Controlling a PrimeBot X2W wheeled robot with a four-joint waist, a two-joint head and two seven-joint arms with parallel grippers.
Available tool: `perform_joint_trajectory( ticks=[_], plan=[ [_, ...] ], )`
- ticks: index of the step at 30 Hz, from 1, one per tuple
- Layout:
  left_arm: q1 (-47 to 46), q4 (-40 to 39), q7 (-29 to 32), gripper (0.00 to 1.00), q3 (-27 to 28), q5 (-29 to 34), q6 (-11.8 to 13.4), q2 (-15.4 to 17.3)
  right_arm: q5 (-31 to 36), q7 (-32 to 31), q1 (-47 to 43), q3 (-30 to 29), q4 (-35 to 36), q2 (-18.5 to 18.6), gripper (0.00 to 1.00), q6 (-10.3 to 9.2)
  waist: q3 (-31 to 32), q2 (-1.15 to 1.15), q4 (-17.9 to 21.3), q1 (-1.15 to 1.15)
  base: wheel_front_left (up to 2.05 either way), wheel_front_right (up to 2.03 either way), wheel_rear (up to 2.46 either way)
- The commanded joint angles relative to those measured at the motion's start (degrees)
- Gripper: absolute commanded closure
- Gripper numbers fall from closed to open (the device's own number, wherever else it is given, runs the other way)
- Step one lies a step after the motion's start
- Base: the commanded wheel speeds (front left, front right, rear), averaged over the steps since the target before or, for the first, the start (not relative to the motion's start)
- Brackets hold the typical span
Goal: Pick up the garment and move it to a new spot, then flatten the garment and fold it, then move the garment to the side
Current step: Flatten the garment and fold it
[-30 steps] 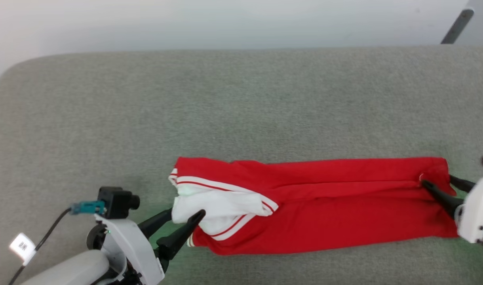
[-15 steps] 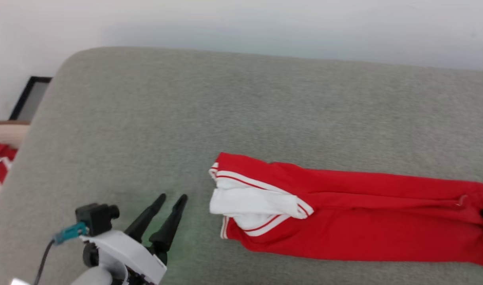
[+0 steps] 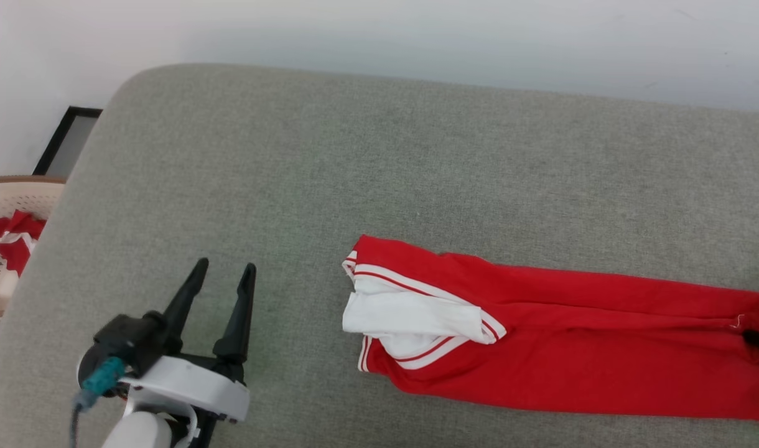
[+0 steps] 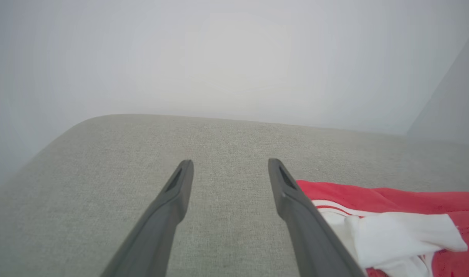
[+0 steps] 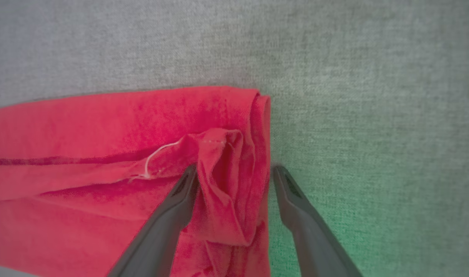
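Overhead, in the head view, the garment (image 3: 572, 354) lies stretched long and flat on the grey woven padded surface (image 3: 379, 174). Its striped end is turned back, showing soft white lining (image 3: 404, 317). The left gripper (image 3: 225, 267) sits well apart from that end, tapered dark fingers spread and empty. Beyond the surface's rounded corner, a cream perforated basket (image 3: 0, 205) holds other red cloth (image 3: 12, 239).

In the left wrist view, the left gripper (image 4: 230, 163) has its jaws wide over bare weave, with the garment (image 4: 373, 194) just beside one finger.

In the right wrist view, the right gripper (image 5: 234, 171) has its jaws spread, straddling a rumpled fold at the garment's (image 5: 84, 127) plain red end without squeezing it. A loose white thread (image 5: 157, 154) curls nearby.
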State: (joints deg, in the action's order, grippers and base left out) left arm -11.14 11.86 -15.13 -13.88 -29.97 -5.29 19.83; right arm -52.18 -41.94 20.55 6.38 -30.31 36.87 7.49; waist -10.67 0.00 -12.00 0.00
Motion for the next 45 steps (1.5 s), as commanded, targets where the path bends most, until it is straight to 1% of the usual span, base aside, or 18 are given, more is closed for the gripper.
perform_joint_trajectory(
  ticks=[1,4,5,8,9,10,11,12,13,19,24,29,32,35,38,40,42,45],
  plan=[
    [0.9,-0.5,0.0,0.0,2.0,4.3,0.0,-1.3,1.5,-1.8,0.2,0.3,-1.5,-2.7,0.0,0.0,-0.4,0.0,-0.2,0.0,0.0,0.0,0.0],
    [1.2,0.0,0.0,0.0,3.8,8.4,-0.8,-3.9,4.1,-3.4,1.0,-0.4,-2.7,-4.6,0.0,0.0,-1.0,0.0,-0.4,0.0,0.0,0.0,0.0],
    [1.2,0.4,0.0,0.0,4.3,9.7,-0.9,-4.2,5.0,-3.9,1.1,-0.6,-3.0,-5.3,0.0,0.0,-1.2,0.0,-0.4,0.0,0.0,0.0,0.0],
    [1.3,1.6,0.0,0.0,5.8,11.6,-1.6,-6.2,6.9,-5.9,0.9,-0.5,-3.0,-7.6,0.0,0.04,-1.8,0.0,-0.4,0.0,0.0,0.0,0.0],
    [1.4,1.9,0.0,0.0,6.2,12.1,-1.8,-6.5,7.5,-5.9,0.7,-0.7,-2.7,-8.2,0.27,0.13,-2.0,0.0,-0.3,0.0,0.0,0.0,0.0],
    [1.5,2.3,0.0,0.0,6.7,12.3,-1.9,-7.1,7.9,-5.6,0.6,-0.9,-2.2,-8.8,0.58,0.16,-2.1,0.0,-0.3,0.0,0.0,0.0,0.0],
    [1.5,2.5,0.0,0.0,7.1,12.6,-2.0,-7.4,8.2,-5.2,0.5,-1.2,-1.8,-9.2,0.73,0.16,-2.2,0.0,-0.2,0.0,0.0,0.0,0.0],
    [1.6,2.6,0.0,0.0,7.5,13.0,-2.1,-7.6,8.5,-4.9,0.3,-1.7,-1.4,-9.6,0.91,0.17,-2.2,0.0,0.0,0.0,0.0,0.0,0.0],
    [1.7,2.7,0.0,0.0,7.9,13.2,-2.2,-7.8,8.7,-4.5,0.3,-2.1,-1.1,-10.0,1.0,0.17,-2.2,0.0,0.1,0.0,0.0,0.0,0.0],
    [2.0,2.4,0.0,0.0,7.9,14.6,-2.2,-7.3,9.6,-2.6,0.0,-4.9,0.8,-9.7,1.0,0.14,-1.6,0.0,1.5,0.0,0.0,0.0,0.0],
    [2.9,1.2,0.0,0.0,9.2,14.7,-2.2,-7.1,10.3,0.4,0.4,-9.2,2.3,-8.5,1.0,-0.04,-1.3,0.0,4.0,0.0,0.0,0.0,0.0],
    [3.7,-0.3,0.0,0.0,10.7,15.9,-2.2,-6.8,11.8,4.2,0.6,-14.0,2.9,-6.1,1.0,-0.03,-1.5,0.0,6.9,0.0,0.0,0.0,0.0],
    [3.8,-1.4,0.0,0.0,11.3,16.4,-2.2,-6.7,13.4,6.0,1.1,-17.6,2.2,-3.5,1.0,-0.03,-1.9,0.0,8.3,0.0,0.0,0.0,0.0],
    [3.4,-2.2,0.0,0.0,11.8,16.2,-2.2,-6.6,16.4,7.6,2.2,-21.1,0.5,-0.5,1.0,-0.03,-2.4,0.0,9.2,0.0,0.0,0.0,0.0],
    [3.2,-3.1,0.0,0.0,11.6,16.2,-2.2,-6.4,19.7,8.1,3.3,-23.4,-0.5,0.9,1.0,-0.03,-2.6,0.0,9.8,0.0,0.0,0.0,0.0],
    [3.3,-3.5,0.0,0.0,11.5,16.0,-2.2,-6.2,20.9,8.0,4.2,-24.3,-0.8,1.1,1.0,-0.03,-2.6,0.0,10.0,0.0,0.0,0.0,0.0],
    [3.6,-3.7,0.0,0.0,11.3,16.1,-2.2,-6.2,20.9,7.7,4.9,-23.8,-0.3,0.3,1.0,-0.03,-2.4,0.0,10.2,0.0,0.0,0.0,0.0],
    [4.1,-3.8,0.0,0.0,11.0,15.7,-2.2,-6.6,20.5,6.6,3.6,-20.8,1.9,-0.7,1.0,-0.03,-1.7,0.0,10.2,0.0,0.0,0.0,0.0]
  ],
)
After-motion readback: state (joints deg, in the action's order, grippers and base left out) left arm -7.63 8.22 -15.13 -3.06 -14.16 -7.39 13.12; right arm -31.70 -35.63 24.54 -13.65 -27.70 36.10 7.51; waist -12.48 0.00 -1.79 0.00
